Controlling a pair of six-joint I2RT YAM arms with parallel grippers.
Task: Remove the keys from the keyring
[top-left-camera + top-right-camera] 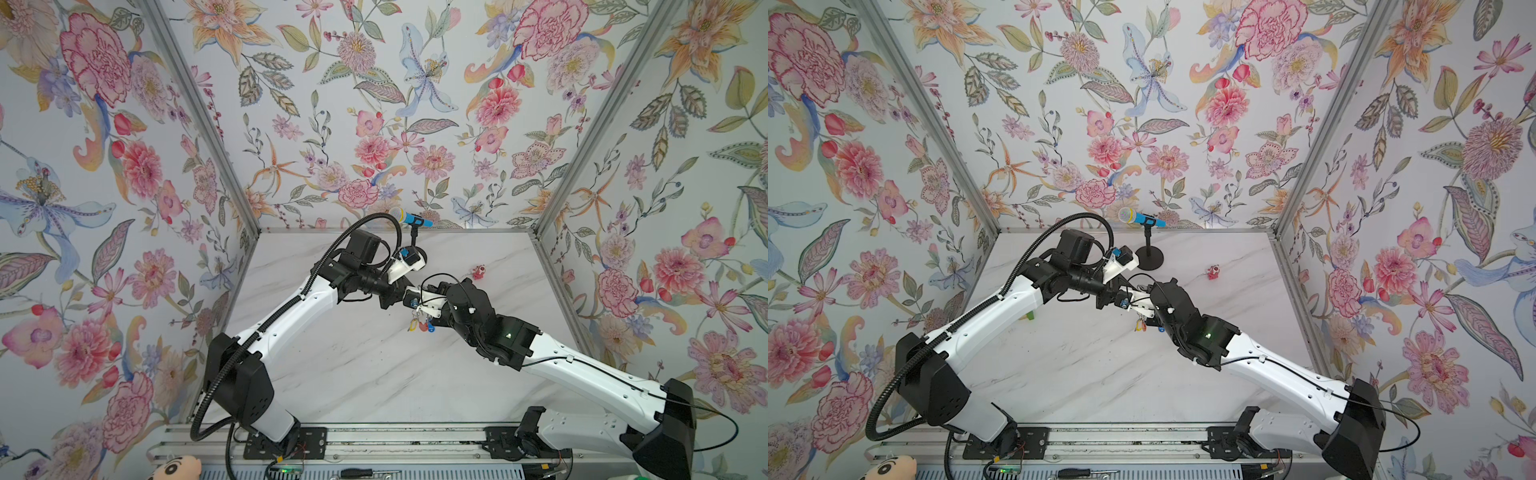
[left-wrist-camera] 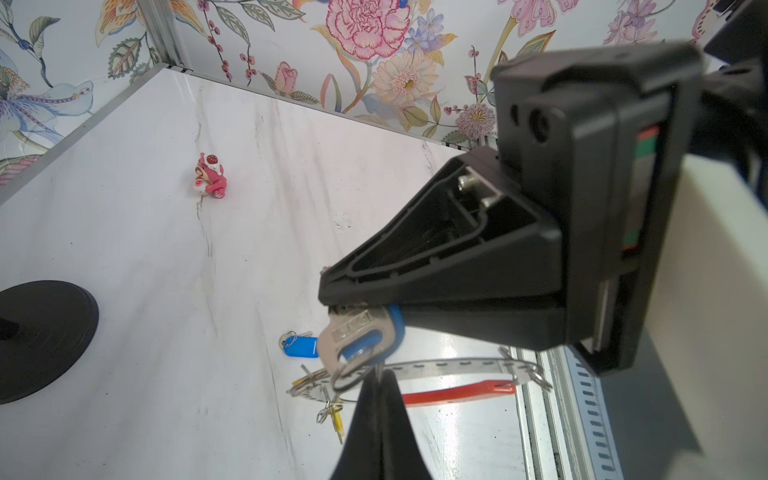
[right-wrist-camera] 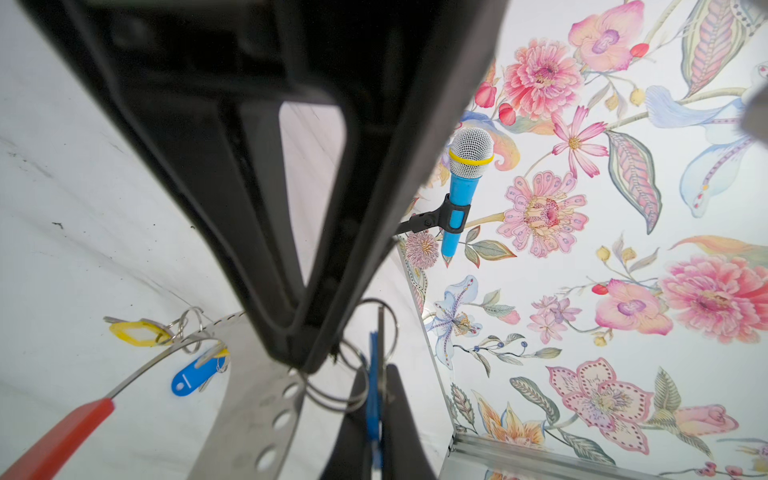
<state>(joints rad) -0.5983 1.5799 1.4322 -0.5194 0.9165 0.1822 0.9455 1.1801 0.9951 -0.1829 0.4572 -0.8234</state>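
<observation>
1. In both top views the two claws meet over the middle of the white marble-patterned tabletop [image 1: 353,374] [image 1: 1067,374]. The wrists and their white camera mounts cover the tips, so only small yellow, red and blue bits show dangling below.
2. In the left wrist view the right claw [image 2: 345,305] is clamped tight on a silver metal key with a blue plastic cap [image 2: 353,332]. The blade is buried between the fingers.
3. The left claw [image 2: 380,374], fingers pressed together, is closed on the keyring [image 2: 457,368], a thin grey perforated metal hoop with a red sleeve [image 2: 457,392], held off the tabletop. Whether the band or a wire split ring lies between the pads is hidden.
4. The right wrist view shows the capped key only edge-on, and the hoop [image 3: 257,395] runs out of frame.
5. A yellow oblong tag [image 3: 135,332] hangs from the hoop by small rings. I cannot tell whether the blue oblong tag [image 3: 193,376] hangs or lies on the tabletop.
6. A green scrap [image 1: 1030,316] peeks from under the left forearm, mostly covered.
7. A round black stand base [image 1: 1149,257] with a blue toy microphone [image 1: 1142,218] stands near the floral back wall [image 1: 1142,124]. A small red-pink toy figure [image 1: 1213,272] stands well apart, to the right of the claws.
8. Bare tabletop stretches from the claws to the aluminium front rail [image 1: 374,436].
</observation>
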